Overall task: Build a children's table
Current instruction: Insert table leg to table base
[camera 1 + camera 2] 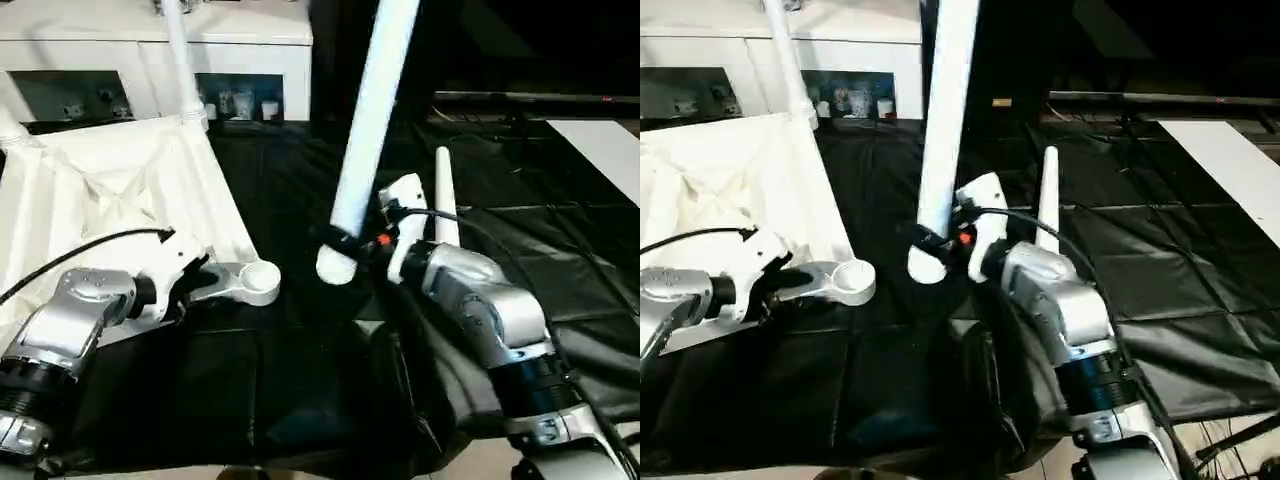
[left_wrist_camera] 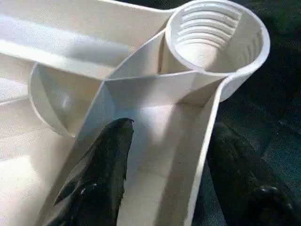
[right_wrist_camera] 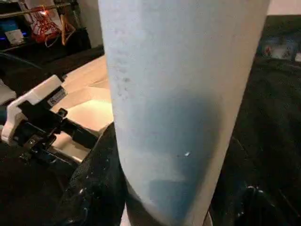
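We work over a big black-sheeted worktop (image 1: 560, 250), with a white glass-door cabinet (image 1: 250, 60) at its far edge. Largest of our task's parts is the white plastic rimmed tabletop (image 1: 110, 190), lying upside down on our left with one white tapered leg (image 1: 180, 60) already standing up from its far corner. Our left tool (image 1: 195, 280) straddles the rim wall just behind the near round corner socket (image 1: 258, 280), one black finger (image 2: 101, 174) inside the rim and the other outside; it has not yet clenched on the wall. Our right tool (image 1: 345, 245) grasps a long white tapered round leg (image 1: 370, 120) close to its thick lower end, long axis nearly upright and leaning a little away from us. That end hangs just to the right of the open socket and above the worktop, so we judge the coming move to be a short carry leftward and down into the socket, whose inside shows threaded ribs. Another white leg (image 1: 443, 195) lies beyond our right wrist.
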You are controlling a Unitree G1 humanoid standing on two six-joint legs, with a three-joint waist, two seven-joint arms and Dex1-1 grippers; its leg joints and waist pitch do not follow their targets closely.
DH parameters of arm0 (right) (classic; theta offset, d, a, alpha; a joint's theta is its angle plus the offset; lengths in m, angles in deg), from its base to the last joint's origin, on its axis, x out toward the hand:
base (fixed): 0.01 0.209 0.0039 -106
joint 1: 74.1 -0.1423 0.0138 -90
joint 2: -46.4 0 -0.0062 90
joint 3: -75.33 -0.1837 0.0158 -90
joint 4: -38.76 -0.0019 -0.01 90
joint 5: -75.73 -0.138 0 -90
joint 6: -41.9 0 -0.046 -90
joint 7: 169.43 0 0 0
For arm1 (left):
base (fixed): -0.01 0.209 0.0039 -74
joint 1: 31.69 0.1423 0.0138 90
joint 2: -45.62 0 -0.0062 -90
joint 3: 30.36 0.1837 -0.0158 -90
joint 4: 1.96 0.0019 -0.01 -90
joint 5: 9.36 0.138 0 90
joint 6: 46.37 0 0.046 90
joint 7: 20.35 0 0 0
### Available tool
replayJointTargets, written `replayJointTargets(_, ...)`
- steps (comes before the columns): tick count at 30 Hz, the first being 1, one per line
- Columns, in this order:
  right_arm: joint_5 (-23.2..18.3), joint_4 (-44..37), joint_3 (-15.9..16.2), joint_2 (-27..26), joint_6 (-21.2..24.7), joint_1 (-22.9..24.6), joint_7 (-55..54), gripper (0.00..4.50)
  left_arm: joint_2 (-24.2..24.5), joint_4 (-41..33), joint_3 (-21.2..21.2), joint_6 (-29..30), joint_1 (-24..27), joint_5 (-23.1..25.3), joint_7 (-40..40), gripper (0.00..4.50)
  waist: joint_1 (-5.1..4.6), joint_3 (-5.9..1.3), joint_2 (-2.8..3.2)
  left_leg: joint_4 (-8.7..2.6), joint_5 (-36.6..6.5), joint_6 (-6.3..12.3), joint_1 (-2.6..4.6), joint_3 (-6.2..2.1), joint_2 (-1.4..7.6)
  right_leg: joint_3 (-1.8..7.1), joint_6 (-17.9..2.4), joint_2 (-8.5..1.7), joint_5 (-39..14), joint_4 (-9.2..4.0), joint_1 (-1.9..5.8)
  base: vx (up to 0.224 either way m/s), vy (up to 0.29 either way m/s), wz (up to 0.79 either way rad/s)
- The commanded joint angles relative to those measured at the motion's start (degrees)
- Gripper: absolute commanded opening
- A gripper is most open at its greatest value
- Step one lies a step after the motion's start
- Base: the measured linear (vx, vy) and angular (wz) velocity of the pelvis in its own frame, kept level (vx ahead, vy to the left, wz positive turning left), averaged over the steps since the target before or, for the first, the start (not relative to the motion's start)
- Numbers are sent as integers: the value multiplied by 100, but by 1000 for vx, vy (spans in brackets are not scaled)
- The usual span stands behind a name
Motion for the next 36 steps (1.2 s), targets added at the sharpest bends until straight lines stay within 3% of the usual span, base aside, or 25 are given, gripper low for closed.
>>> replayJointTargets(1,0,-132,-5,49,-105,37,23,186,68,92,114,-22,-90,126,-67,243,-25,-433,153,-535,-2347,-519,219,-113,222,206,-979,-271,-2059,-468,155,0,0,0)
replayJointTargets(8,49,-137,-42,41,-130,66,53,186,61,241,143,-81,-133,268,-241,187,-30,-429,175,-532,-2437,-520,219,-119,215,208,-1003,-281,-2130,-485,157,0,0,0)
replayJointTargets(13,48,-147,-38,43,-150,79,48,186,72,333,177,-83,-141,339,-343,142,-33,-415,177,-544,-2624,-546,233,-143,222,201,-932,-295,-2457,-519,147,0,0,0)
replayJointTargets(23,54,-137,-55,54,-160,89,64,186,122,472,97,-171,-57,332,-602,68,-39,-413,183,-548,-2686,-532,245,-143,215,204,-974,-291,-2433,-525,145,0,0,0)
replayJointTargets(26,-15,-134,-82,52,-98,83,93,186,38,440,27,-673,53,312,-640,43,-31,-413,163,-550,-2635,-500,243,-147,221,206,-952,-302,-2495,-543,150,0,0,0)
replayJointTargets(27,-53,-134,-96,35,-60,69,100,186,-95,300,-62,-1098,124,190,-685,27,-35,-418,145,-552,-2595,-492,236,-139,224,209,-942,-302,-2476,-545,153,0,0,0)
replayJointTargets(36,-441,-262,-178,-151,365,-55,166,186,-774,-487,180,-1471,306,-45,-842,0,-5,-453,125,-538,-2052,-361,227,-62,237,224,-1199,-272,-1542,-457,184,0,0,0)
